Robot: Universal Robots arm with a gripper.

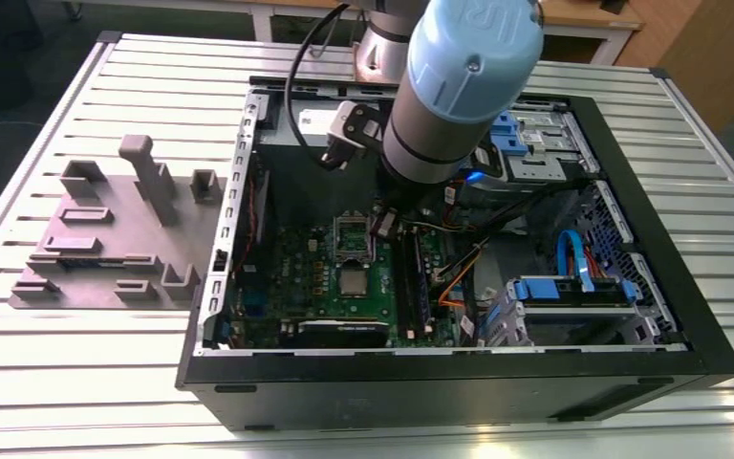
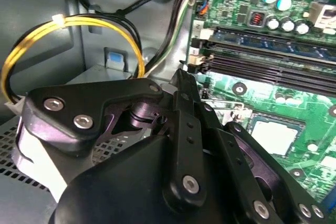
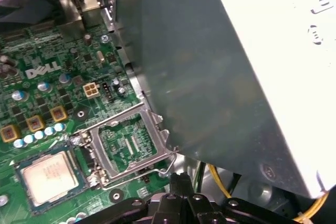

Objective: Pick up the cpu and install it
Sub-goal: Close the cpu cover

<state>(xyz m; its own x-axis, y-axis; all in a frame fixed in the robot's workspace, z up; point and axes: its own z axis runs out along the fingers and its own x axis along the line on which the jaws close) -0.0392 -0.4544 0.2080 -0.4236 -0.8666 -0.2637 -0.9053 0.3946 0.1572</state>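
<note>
Cpu (image 3: 50, 176) beside open socket frame (image 3: 155, 127)

Your robot arm (image 1: 438, 134) is a thick silver-grey metal cylinder with a rounded pale blue plastic cap (image 1: 476, 43). A black cable (image 1: 290, 91) loops beside it. Your black, angular metal gripper (image 2: 181, 77) carries round silver screws (image 2: 84, 123).

Black PC case (image 1: 443, 378) lies open side up on slatted aluminium table (image 1: 87, 382). Grey moulded fixture (image 1: 99, 249) sits on the table just beside the case, exterior view's left. Inside: green motherboard (image 1: 297, 268), blue drive caddy (image 1: 572, 287) toward exterior view's right, blue cable (image 1: 580, 253) running to it. Socket frame (image 3: 157, 132) hinged up. Yellow cable loop (image 2: 89, 21) near grey box (image 3: 210, 77). Black memory slots (image 2: 273, 61) run side by side.
</note>
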